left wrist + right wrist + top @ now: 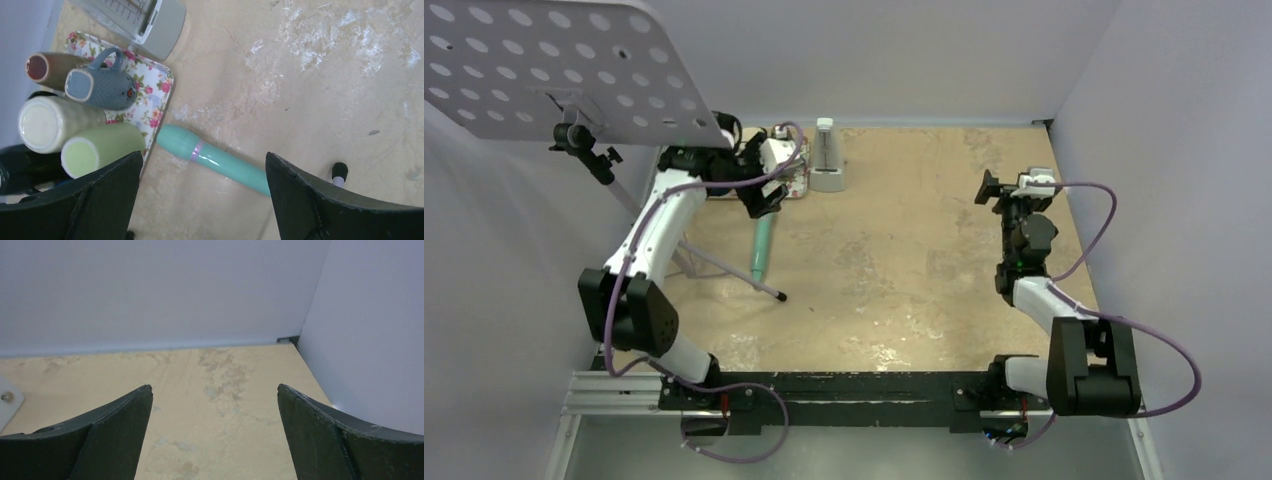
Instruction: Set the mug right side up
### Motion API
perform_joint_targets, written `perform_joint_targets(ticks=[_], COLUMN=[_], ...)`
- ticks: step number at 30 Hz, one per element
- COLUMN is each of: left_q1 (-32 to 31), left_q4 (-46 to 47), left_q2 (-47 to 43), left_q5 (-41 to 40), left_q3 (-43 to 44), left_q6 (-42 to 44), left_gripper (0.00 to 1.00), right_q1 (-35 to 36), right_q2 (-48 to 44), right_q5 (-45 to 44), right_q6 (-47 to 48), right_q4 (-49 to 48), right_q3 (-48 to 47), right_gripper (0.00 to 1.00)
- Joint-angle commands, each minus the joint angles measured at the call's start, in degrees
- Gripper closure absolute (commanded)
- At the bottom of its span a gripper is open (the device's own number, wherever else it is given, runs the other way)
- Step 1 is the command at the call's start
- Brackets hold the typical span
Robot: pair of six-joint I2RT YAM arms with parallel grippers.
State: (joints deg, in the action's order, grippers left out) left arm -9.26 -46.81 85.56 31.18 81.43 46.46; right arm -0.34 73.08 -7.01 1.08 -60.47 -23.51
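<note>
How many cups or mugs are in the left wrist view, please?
5: brown cup at upper left, blue mug beside it, cream cup and green cup below them, black mug at the left edge; more may be hidden.

Over in the far-left corner of the worn tan tabletop (904, 260), the floral rectangular tray (159, 95) is carrying at least five cups. The blue dotted ceramic mug (102, 89) is leaning against the brown cup (50, 67) on the side toward the grey pyramid-shaped metronome (827, 160), which is standing just right of the tray. The cream cup (47, 125) and pale green cup (97, 150) are pairing up on the other side. The teal plastic cylinder (225, 165) is lying in front of the tray, one end just beside its edge and the other near the black-tipped stand foot (340, 172).
</note>
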Motion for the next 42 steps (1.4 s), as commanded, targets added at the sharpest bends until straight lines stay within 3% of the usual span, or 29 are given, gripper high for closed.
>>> perform_joint_targets(ticks=[1, 8, 14, 20, 26, 32, 42], left_q1=[-4.5, -7.75, -6.98, -8.29, -11.27, -10.3, -10.17], left_q4=[-14.35, -20.05, -10.11, -11.51, -9.96, -7.26, -0.64], left_q2=[11.87, 29.34, 25.05, 27.89, 27.95, 32.97, 28.83], left_q5=[-6.53, -10.11, -8.9, -6.3, -9.17, -10.3, -9.17], left_q3=[17.33, 37.61, 25.31, 27.69, 23.65, 33.07, 28.14], left_q6=[6.63, 11.49, 18.39, 16.43, 20.23, 11.91, 4.46], left_gripper=[0.07, 0.21, 0.2, 0.23, 0.23, 0.23, 0.22], right_q1=[-0.01, 1.78, 2.42, 2.53, 2.62, 2.6, 2.71], right_q2=[-4.26, -8.36, -13.26, -16.19, -17.19, -19.0, -22.86], right_q5=[5.53, 15.99, 14.26, 13.33, 13.43, 13.33, 13.07], right_q6=[-0.09, 0.02, 1.44, 2.22, 2.93, 3.11, 3.5], right_q4=[8.74, 18.43, 21.15, 22.68, 24.96, 26.23, 28.32], right_q3=[-5.99, -10.43, -9.81, -9.23, -8.97, -8.53, -6.66], right_gripper=[0.03, 0.03, 0.03, 0.03, 0.03, 0.03, 0.04])
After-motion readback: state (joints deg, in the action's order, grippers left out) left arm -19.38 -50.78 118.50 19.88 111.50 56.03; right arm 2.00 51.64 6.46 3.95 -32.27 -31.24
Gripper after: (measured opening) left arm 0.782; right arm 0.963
